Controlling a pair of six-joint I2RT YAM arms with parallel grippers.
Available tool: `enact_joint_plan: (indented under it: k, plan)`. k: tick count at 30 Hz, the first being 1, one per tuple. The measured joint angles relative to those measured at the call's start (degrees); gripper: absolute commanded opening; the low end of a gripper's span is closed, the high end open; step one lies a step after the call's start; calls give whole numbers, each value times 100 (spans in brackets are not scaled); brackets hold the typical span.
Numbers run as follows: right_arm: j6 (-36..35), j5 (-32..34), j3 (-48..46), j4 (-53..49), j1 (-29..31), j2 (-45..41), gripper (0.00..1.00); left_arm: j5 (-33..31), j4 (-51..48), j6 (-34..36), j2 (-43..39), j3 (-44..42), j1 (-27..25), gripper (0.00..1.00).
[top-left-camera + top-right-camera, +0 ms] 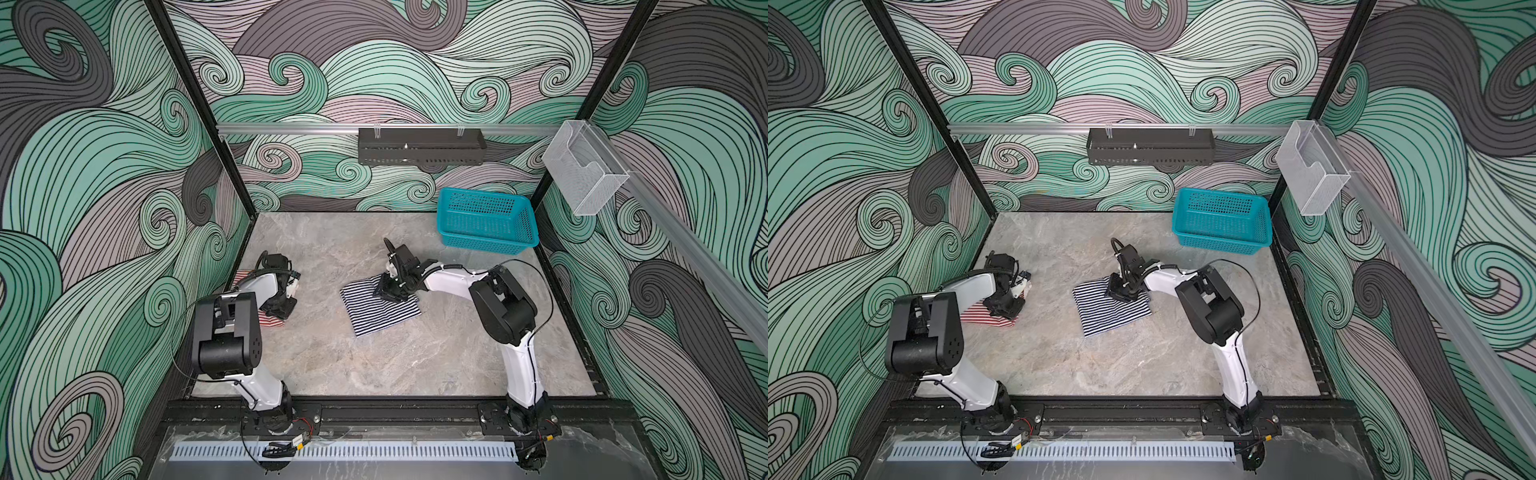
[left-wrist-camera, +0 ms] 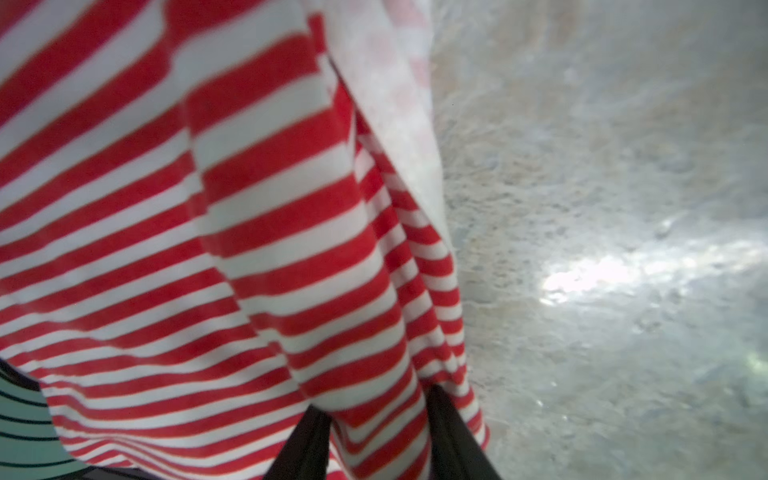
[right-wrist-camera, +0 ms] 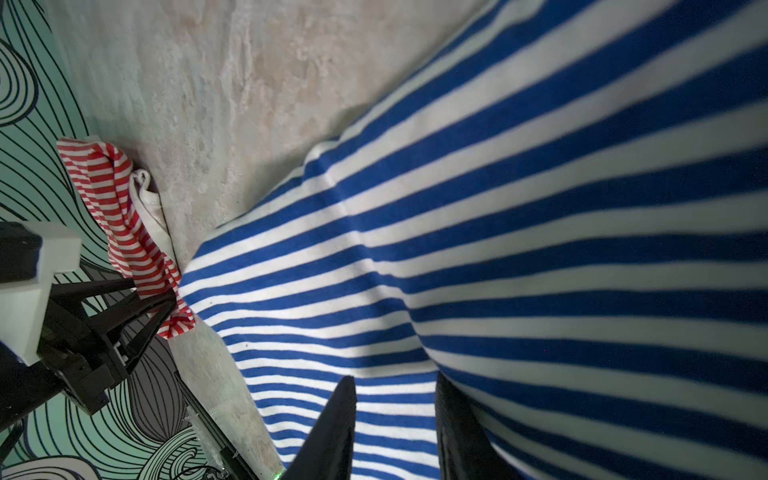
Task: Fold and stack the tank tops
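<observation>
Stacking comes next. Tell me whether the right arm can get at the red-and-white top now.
Probably not. The right gripper is busy pinching the navy-and-white top, and the red-and-white top lies far left, held by the left gripper.

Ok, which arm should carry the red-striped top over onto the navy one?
Left. In its wrist view the left gripper pinches a fold of the red-and-white tank top. The right gripper is down on the navy-and-white tank top in the middle, so it would probably have to cross over.
</observation>
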Motion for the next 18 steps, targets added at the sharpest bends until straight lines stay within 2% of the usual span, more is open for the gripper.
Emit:
enact_joint_plan:
  k: [4,10,18]
  plan:
    - [52,0,-236,39,-129,-144,35,214,-422,-144,160,223,-446,29]
    - [201,-142,-850,435,-385,-455,35,699,-977,-514,466,645,-1523,29]
    - [354,-109,-2055,748,-885,-1270,34,1438,-1598,-846,1366,1864,-2599,31]
